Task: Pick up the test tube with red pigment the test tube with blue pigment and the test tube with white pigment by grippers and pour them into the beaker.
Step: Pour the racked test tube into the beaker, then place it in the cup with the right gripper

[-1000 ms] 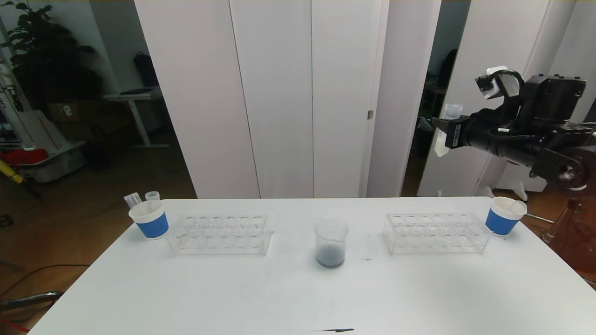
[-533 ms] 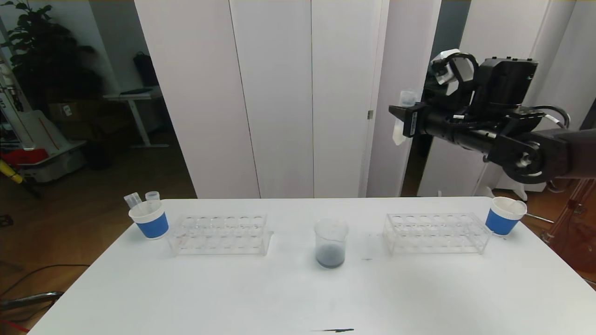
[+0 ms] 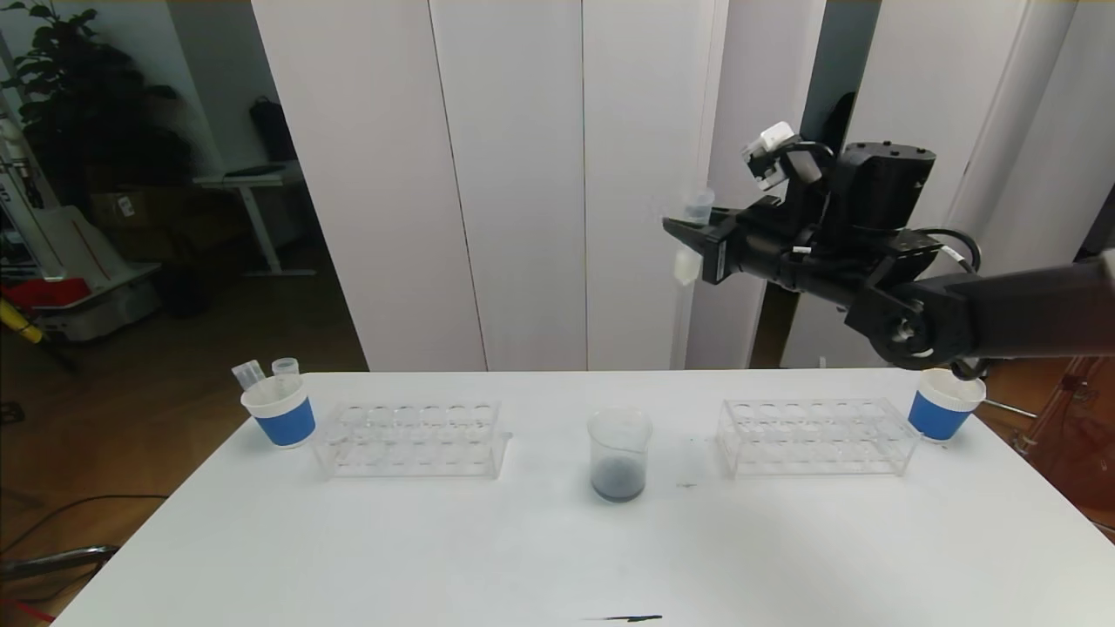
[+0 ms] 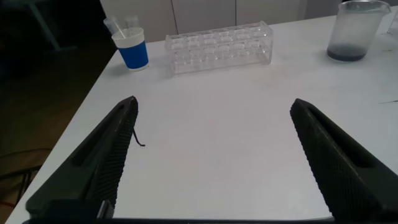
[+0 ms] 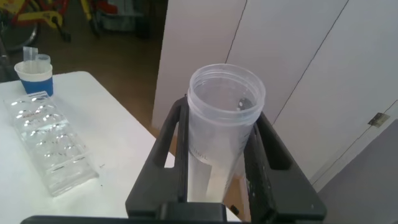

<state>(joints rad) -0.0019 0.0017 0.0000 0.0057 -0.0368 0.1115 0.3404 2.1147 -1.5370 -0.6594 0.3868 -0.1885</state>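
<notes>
Item: the test tube with white pigment (image 3: 688,252), upright and clamped between the closed jaws of the right gripper (image 3: 697,244), held high, the beaker (image 3: 619,455) well below on the table (image 3: 557,557). Beaker already held dark liquid, suggesting earlier pours done; white pour judged outstanding. Two spent tubes stood in the blue paper cup (image 3: 280,414). Left gripper (image 4: 211,155) idle, jaws wide apart, empty.

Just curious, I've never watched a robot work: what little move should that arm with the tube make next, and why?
Probably carry on leftward and down: the right claw holds the test tube with white pigment upright, high above and right of the beaker.
</notes>
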